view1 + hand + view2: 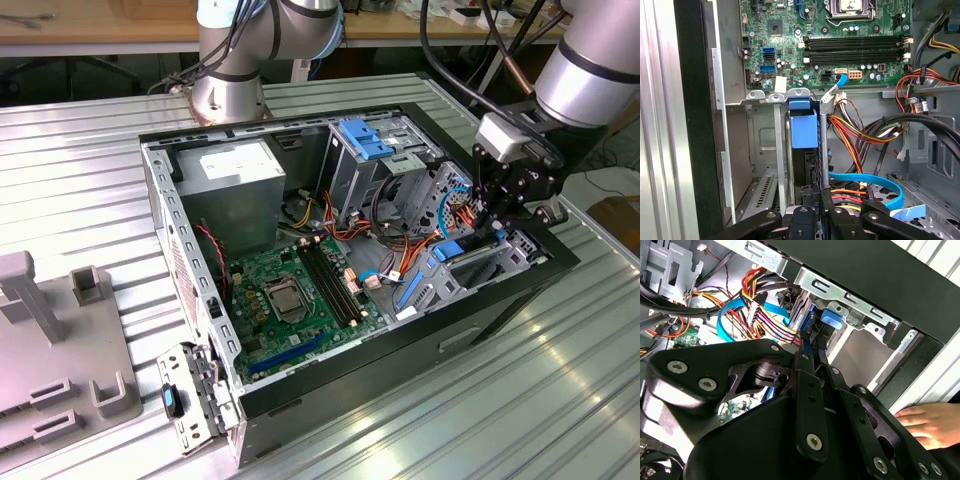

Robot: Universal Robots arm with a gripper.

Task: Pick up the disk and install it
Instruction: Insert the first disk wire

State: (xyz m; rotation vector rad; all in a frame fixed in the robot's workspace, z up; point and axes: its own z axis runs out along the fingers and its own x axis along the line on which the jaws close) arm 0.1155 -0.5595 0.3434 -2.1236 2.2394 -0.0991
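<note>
The disk (pixel 803 131) is a dark drive with blue rails and a blue end tab. It stands on edge in a slot of the metal drive bay (pixel 760 150) at the front corner of the open computer case (pixel 420 345). My gripper (pixel 816 194) reaches down into that corner and is shut on the disk's near edge. In the second wrist view the fingers (pixel 807 370) converge on the blue rail, with the blue tab (pixel 832 320) just beyond them. In the exterior view the gripper (pixel 490 228) hangs over the bay, and a blue part of the disk (pixel 450 250) shows below it.
Orange, red and blue cables (pixel 865 135) crowd the space beside the bay. The green motherboard (pixel 290 290), a power supply (pixel 235 175) and a tall cage with a blue bracket (pixel 365 140) fill the case. A person's hand (pixel 930 422) rests outside the case. A grey fixture (pixel 50 340) sits at the exterior view's left.
</note>
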